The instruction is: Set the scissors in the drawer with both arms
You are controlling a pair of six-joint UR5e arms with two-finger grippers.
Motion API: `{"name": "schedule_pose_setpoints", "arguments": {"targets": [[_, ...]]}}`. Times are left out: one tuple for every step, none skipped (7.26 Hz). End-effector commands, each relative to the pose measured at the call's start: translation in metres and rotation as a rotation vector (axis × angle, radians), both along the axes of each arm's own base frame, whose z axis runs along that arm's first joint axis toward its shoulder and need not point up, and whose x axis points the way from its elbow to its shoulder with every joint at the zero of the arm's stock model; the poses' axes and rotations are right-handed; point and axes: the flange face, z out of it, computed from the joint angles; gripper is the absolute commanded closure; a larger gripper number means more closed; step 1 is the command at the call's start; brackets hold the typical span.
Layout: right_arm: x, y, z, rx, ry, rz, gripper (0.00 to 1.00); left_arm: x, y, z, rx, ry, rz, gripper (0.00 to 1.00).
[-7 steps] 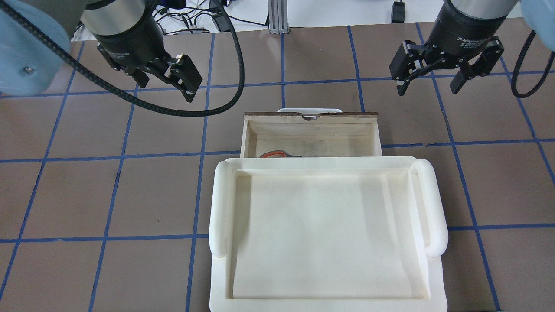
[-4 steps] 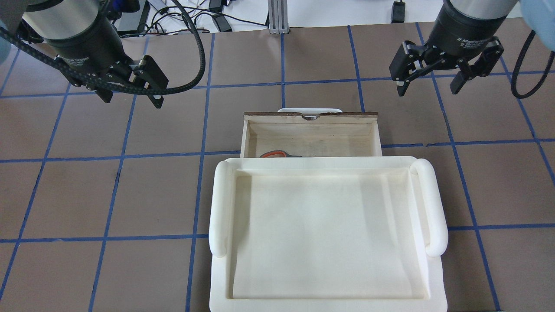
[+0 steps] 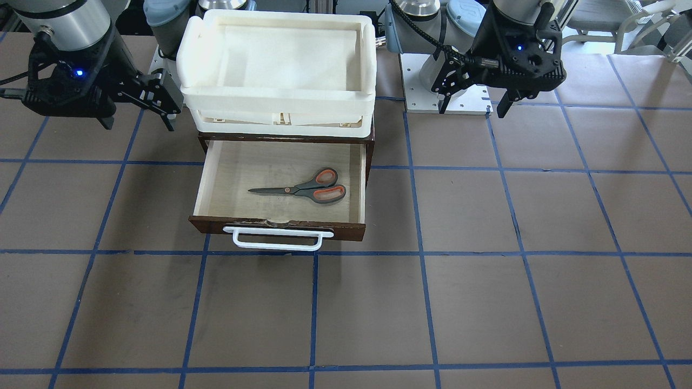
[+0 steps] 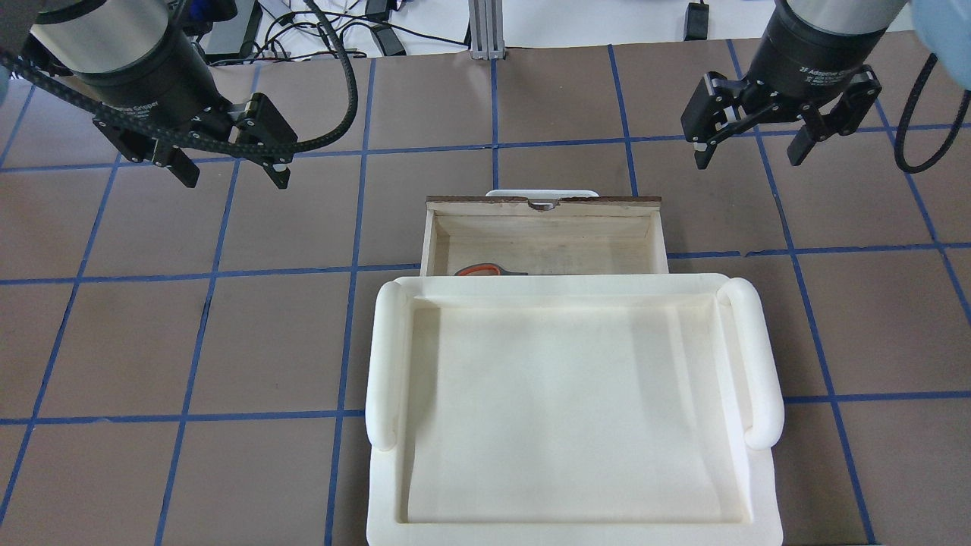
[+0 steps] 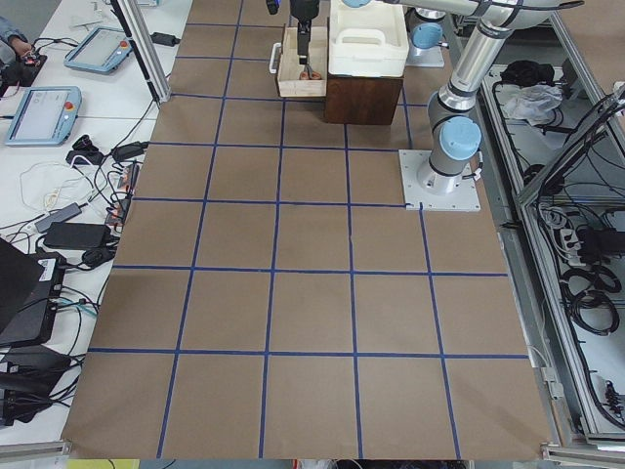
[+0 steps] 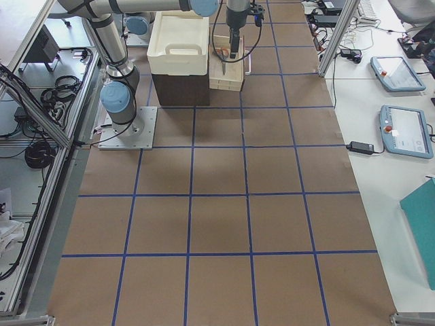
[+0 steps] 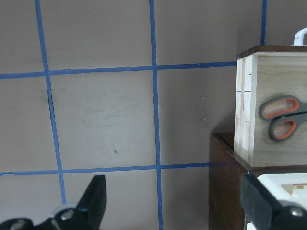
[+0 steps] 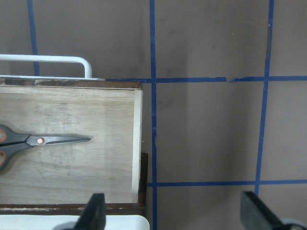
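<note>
- The left gripper has swung away from the drawer. A second ago it hung nearer the table's middle, turned at an angle. It now sits further out over the brown table, and it has barely moved in the last half second.
- Its fingers are spread wide with nothing between them. The left wrist view shows only bare table in the gap, with the drawer's side off to one edge.
- The right gripper has not moved over the same second. It hovers on the other side of the drawer, its fingers likewise spread and empty.
- The scissors have not shifted. They lie flat on the pale plywood floor of the drawer, free of both grippers. The handles point towards the robot's left and the blades towards its right.
- The drawer stands pulled out from under the cream-white tray, and its white bar handle faces away from the robot.
- With the scissors already inside and both arms withdrawn, the placing looks done. Pushing the drawer shut may be the only step left, if the task needs it, and neither gripper is near the handle.
</note>
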Motion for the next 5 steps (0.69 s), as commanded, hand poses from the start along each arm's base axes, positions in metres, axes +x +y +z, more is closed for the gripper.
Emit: {"name": "schedule_pose_setpoints", "arguments": {"targets": [[0.0,-0.0001,0.0001,-0.001,0.0,0.0,0.0,-0.0033,0.0015,0.0008,-0.003,-0.003,0.015,0.0],[0.0,-0.0001,0.0001,-0.001,0.0,0.0,0.0,-0.0036,-0.0012,-0.001,-0.008,-0.001,0.015,0.0],[0.0,-0.0001,0.0001,-0.001,0.0,0.0,0.0,-0.0036,-0.0016,-0.0006,-0.012,-0.001,0.006,0.0],[0.0,-0.0001,0.0001,-0.001,0.0,0.0,0.0,-0.0036,-0.0022,-0.0013,-0.011,-0.001,-0.003,0.0],[0.0,0.0,0.0,0.0,0.0,0.0,0.0,-0.0036,-0.0022,-0.0013,-0.011,-0.001,-0.003,0.0]]}}
